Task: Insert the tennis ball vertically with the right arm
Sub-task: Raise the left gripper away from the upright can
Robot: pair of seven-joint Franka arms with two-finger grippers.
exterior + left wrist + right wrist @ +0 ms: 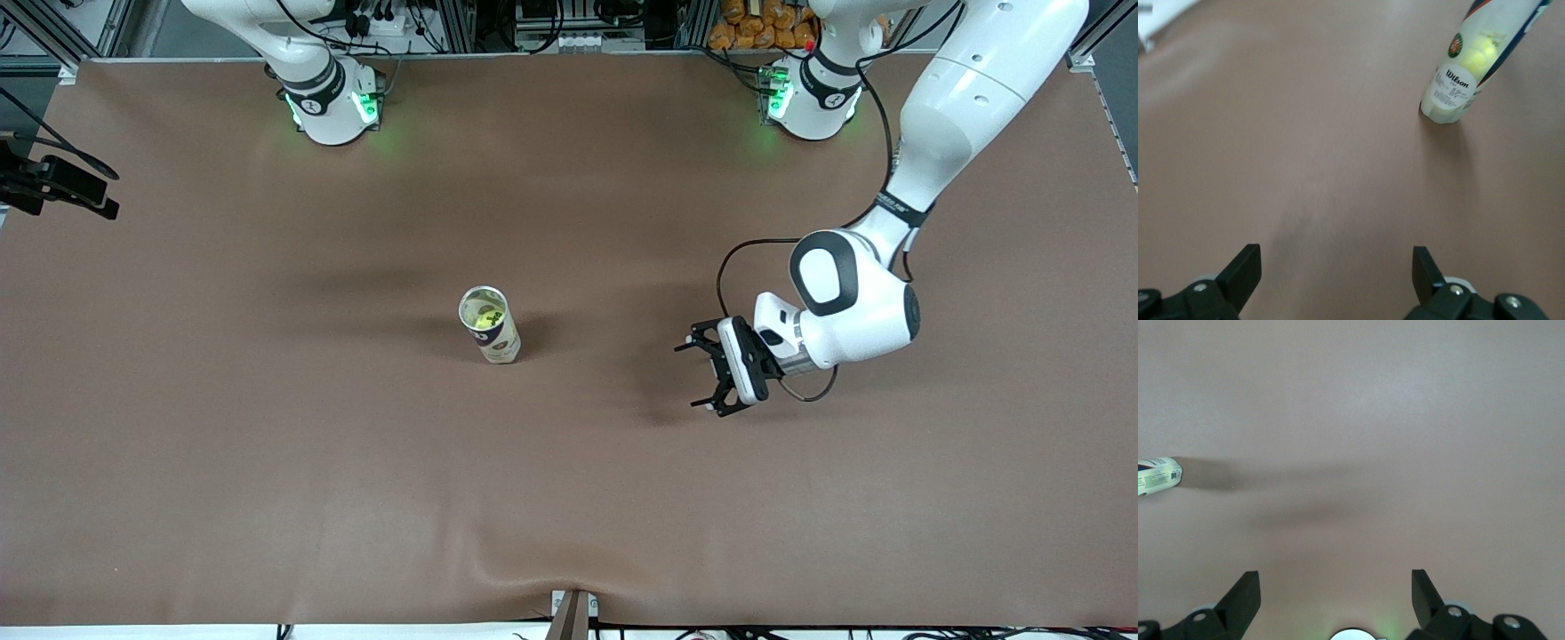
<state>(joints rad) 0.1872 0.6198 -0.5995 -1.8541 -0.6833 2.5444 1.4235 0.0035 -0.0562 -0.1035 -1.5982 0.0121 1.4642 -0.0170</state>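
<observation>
A clear tennis-ball can [490,324] stands upright near the middle of the brown table [267,427], mouth open. A yellow-green tennis ball [484,316] sits inside it. In the left wrist view the can [1457,87] shows its Wilson label and the tennis ball [1478,53] through the wall. My left gripper [696,374] hangs low over the table toward the left arm's end, pointing at the can, open and empty [1335,260]. My right gripper [1335,582] is open and empty too, over bare table by its own base. It is at the left edge of the front view. The can's foot [1158,477] shows at the edge of the right wrist view.
The right arm's base [329,107] and the left arm's base [813,102] stand along the table's edge farthest from the front camera, green lights on. My right gripper [53,187] juts in at the right arm's end. A small bracket [573,613] sits at the nearest edge.
</observation>
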